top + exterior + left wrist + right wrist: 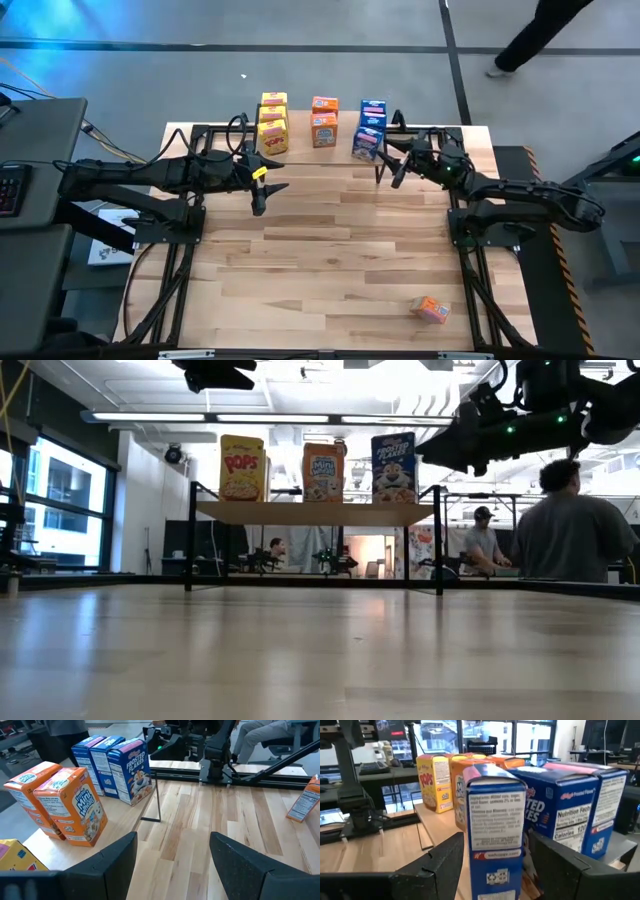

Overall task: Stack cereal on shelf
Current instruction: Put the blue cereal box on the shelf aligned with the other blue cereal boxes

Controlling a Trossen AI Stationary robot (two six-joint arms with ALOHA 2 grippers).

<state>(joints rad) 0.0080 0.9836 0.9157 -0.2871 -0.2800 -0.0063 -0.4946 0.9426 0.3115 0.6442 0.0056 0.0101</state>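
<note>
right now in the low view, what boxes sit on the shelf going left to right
yellow Pops box → orange Mini-Wheats box → blue Frosted Flakes box, all upright on the shelf.

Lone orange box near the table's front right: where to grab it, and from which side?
The orange box looks to be standing upright, skewed to the table edges, nothing beside it. Come straight down from above with the right end effector, the closer arm, wrist turned to match the skew, and close across the two broad faces. That's probably the narrower span.
</note>
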